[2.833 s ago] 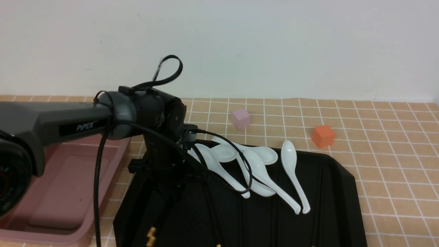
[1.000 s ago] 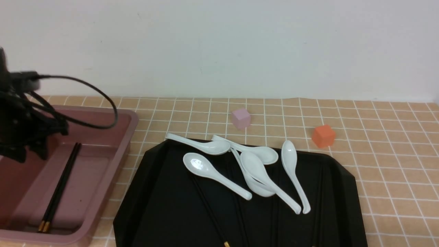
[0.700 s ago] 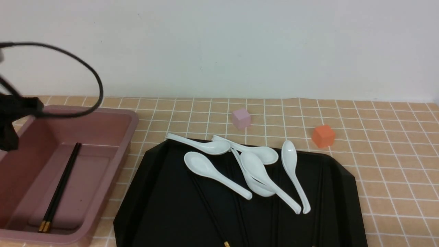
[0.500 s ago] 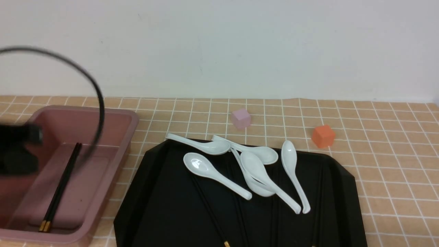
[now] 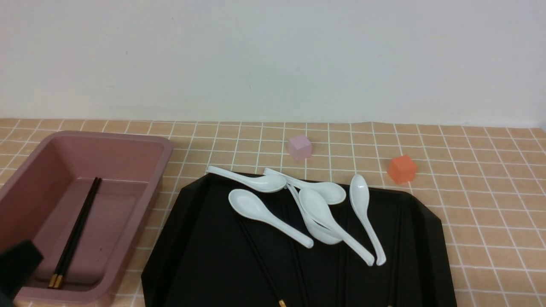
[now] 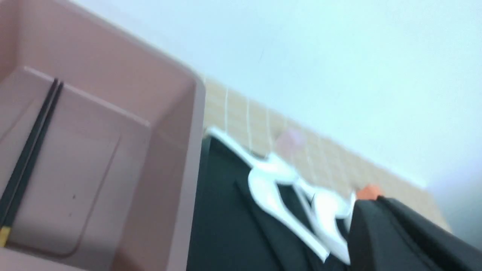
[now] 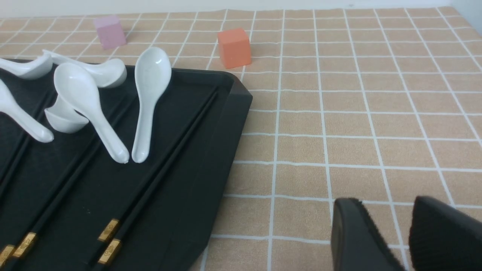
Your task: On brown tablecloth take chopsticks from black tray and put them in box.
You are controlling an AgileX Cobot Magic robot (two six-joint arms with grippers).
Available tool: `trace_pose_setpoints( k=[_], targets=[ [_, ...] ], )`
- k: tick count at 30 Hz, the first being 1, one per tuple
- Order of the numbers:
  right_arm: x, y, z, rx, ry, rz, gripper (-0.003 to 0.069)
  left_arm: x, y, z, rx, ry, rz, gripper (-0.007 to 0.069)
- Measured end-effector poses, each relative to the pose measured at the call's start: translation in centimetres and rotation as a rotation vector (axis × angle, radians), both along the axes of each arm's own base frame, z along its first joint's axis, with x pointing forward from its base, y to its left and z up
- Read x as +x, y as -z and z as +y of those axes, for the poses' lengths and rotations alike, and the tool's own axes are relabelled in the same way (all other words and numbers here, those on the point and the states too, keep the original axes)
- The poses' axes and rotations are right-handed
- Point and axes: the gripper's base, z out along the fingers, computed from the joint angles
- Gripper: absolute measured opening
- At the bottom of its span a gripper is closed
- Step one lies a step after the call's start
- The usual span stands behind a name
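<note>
1. The box (image 5: 98, 157) stands at the left of the surface, on the brown tablecloth (image 5: 490, 213). One pair of chopsticks (image 5: 76, 230) lies flat on its floor, side by side, gold caps toward the near end.
2. The black tray (image 5: 200, 256) carries six white spoons (image 5: 318, 204) across its far half, and two handles poke over the far rim. More chopsticks (image 7: 162, 165) lie lengthwise on the tray, under and beside the spoons, caps toward the robot.
3. In the earliest frame the box was empty and the left arm (image 5: 17, 266) reached over the tray. Since then the pair has landed in the box and the arm has pulled back, so only a black corner of it shows at the near left.
4. The left fingers (image 6: 395, 241) are closed together. The right fingers (image 7: 357, 237) stand narrowly apart, holding nothing, over bare cloth just right of the tray's near right corner.
5. Box and tray sit just beside each other with a thin strip of cloth between them. The pink cube (image 5: 299, 147) and orange cube (image 5: 401, 169) rest beyond the tray's far rim. Broad open cloth stretches to the right of the tray.
</note>
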Motion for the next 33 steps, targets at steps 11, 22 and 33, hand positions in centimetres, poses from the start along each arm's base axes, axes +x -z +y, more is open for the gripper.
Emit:
trace_pose_setpoints(
  k=[11, 22, 33],
  targets=[
    [0.0, 0.0, 0.0, 0.000, 0.000, 0.000, 0.0240, 0.1, 2.2, 0.9, -0.019, -0.097, -0.039, -0.0013],
    [0.0, 0.0, 0.0, 0.000, 0.000, 0.000, 0.0240, 0.0, 5.5, 1.5, 0.046, -0.161, -0.011, -0.0013],
    [0.0, 0.0, 0.0, 0.000, 0.000, 0.000, 0.0240, -1.5, 8.0, 1.8, 0.349, -0.111, 0.107, -0.0012]
  ],
)
